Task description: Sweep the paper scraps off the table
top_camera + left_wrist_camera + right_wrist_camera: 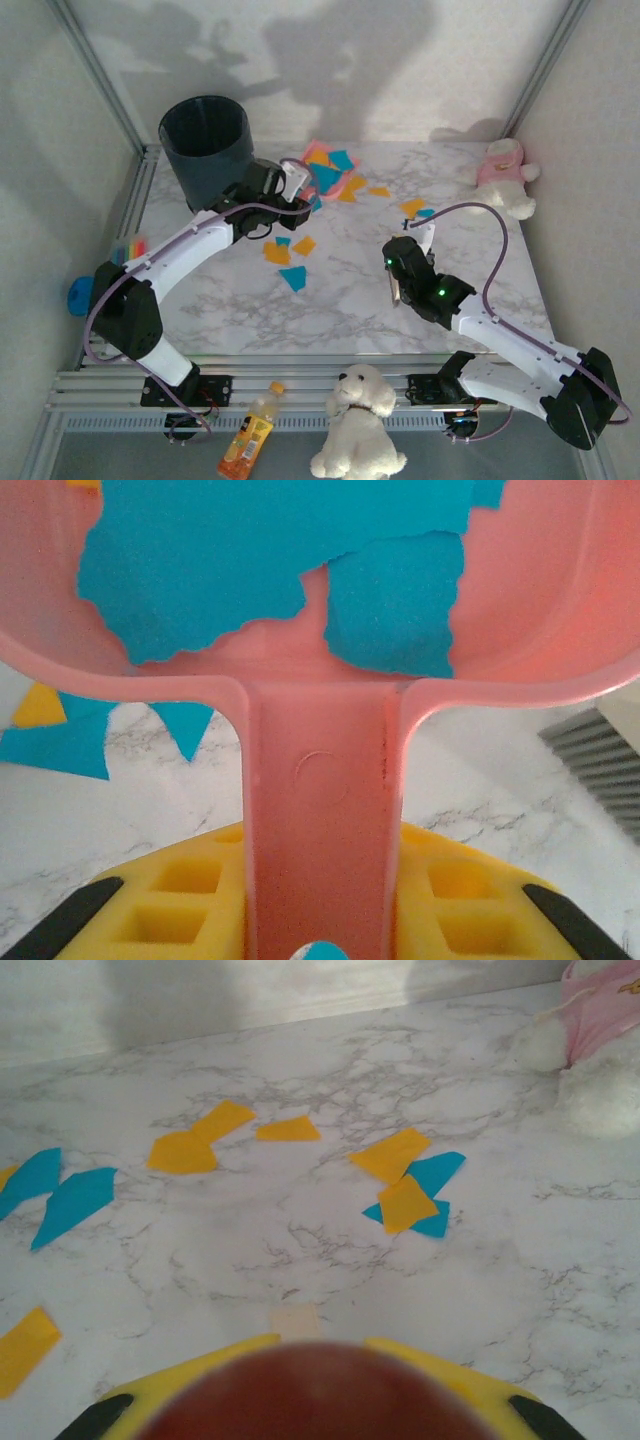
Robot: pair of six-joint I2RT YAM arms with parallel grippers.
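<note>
Currently, left gripper [320, 920] clamps the pink dustpan [320, 780], which holds teal paper scraps [200, 560]; right gripper [320, 1420] is closed on a blurred reddish object [320, 1385].

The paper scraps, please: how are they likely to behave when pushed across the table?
Lying flat and thin on the table, the scraps are probably very light and should slide easily. Their torn, irregular edges suggest floppy paper that may curl rather than resist. Overlapping ones may ride over each other.
</note>
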